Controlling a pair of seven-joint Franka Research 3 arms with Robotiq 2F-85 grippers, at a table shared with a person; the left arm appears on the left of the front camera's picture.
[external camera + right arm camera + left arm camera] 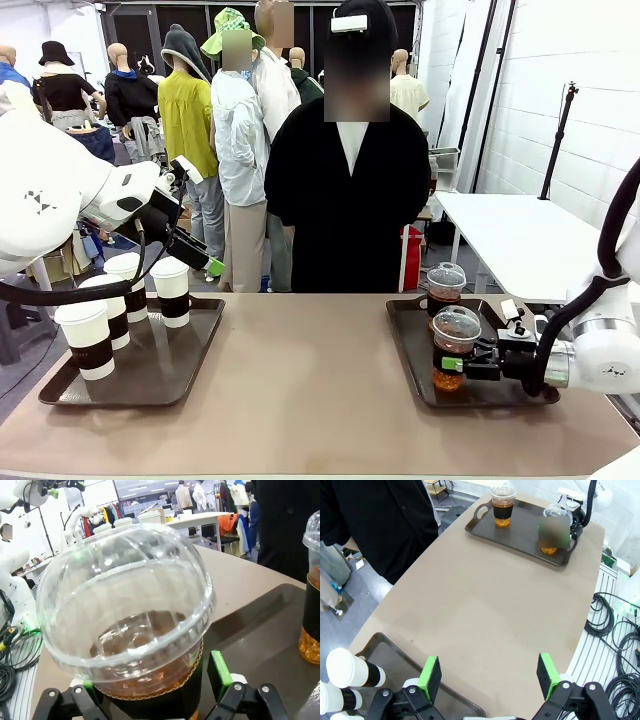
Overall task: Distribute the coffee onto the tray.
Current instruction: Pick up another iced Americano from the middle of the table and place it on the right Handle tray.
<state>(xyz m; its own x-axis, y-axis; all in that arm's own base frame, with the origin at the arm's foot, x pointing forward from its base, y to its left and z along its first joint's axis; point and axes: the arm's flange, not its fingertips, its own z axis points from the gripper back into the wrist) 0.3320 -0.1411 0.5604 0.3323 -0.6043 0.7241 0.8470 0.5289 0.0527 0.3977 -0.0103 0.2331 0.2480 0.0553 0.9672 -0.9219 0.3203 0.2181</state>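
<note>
While the front view places the right gripper [457,366] at 9 o'clock of its wrist, closed around the near dome-lidded cup [456,345] on the right tray [412,345], the right wrist view adds the green pads [218,667] pressing that cup's sleeve. The second dome-lidded cup [445,285] stands at 12 o'clock of it. The left gripper [490,679] hangs wide apart and empty above the left tray [150,375], which carries four sleeved paper cups [171,291].

Four sleeved white paper cups [120,310] stand upright on one tray, two dome-lidded cups [450,310] on another.
</note>
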